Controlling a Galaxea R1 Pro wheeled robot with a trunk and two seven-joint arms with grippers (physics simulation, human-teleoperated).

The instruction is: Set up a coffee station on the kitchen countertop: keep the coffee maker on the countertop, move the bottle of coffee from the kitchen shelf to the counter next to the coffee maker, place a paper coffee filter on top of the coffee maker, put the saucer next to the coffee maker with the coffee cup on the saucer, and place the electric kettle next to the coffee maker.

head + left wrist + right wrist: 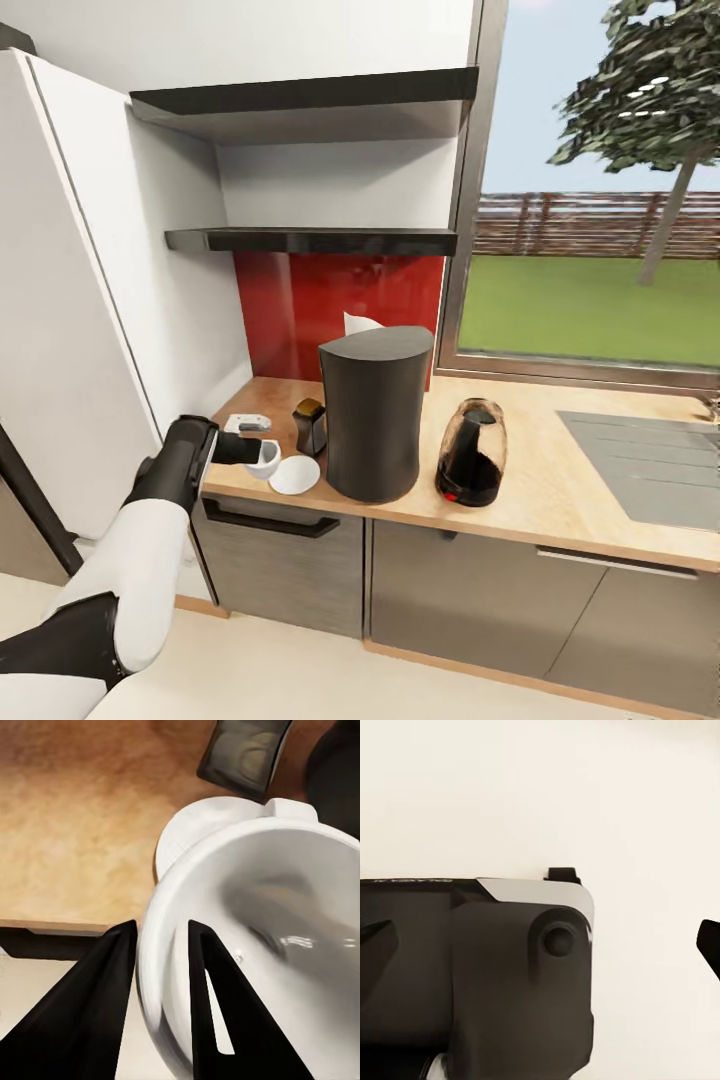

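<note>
My left gripper (245, 450) is shut on the rim of the white coffee cup (266, 459), one finger inside and one outside. The cup hangs just above the counter's front left corner, beside the white saucer (295, 475). In the left wrist view the black fingers (105, 982) straddle the cup's wall (262, 945), with the saucer (184, 832) beyond it. The dark coffee maker (375, 415) stands on the countertop, a white paper filter (362, 324) showing behind its top. The bottle of coffee (310, 427) stands to its left and the electric kettle (472, 452) to its right. My right gripper (540, 945) is open over the floor.
A small white and grey part of the left wrist shows over the counter's back left. A white fridge (70, 330) flanks the counter on the left. Two dark shelves (310, 240) hang above. A sink (650, 460) is set in the counter at the right. The robot's dark base (472, 975) lies under the right wrist.
</note>
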